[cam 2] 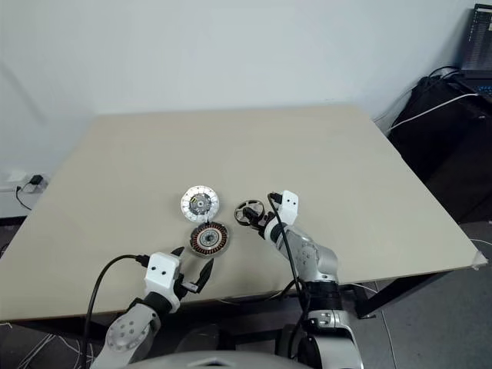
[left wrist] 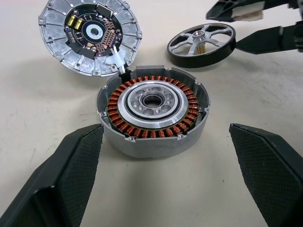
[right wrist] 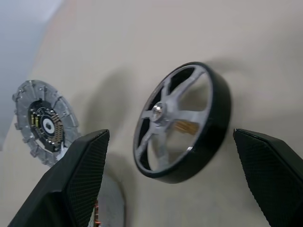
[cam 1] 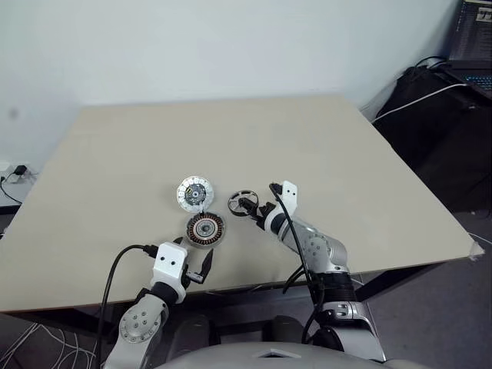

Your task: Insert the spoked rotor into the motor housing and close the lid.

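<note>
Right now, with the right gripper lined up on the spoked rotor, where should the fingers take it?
Take the spoked rotor across its dark outer rim, one finger each side, coming from the right. It lies flat, apart from the motor housing, and the open right gripper already straddles it. The thin spokes probably offer less purchase.

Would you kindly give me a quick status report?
Both grippers open, empty. Right gripper straddling spoked rotor, not gripping. Motor housing open, lid flipped back. Nothing in the way.

Shiny metal spoked rotor (right wrist: 182, 127)
</note>
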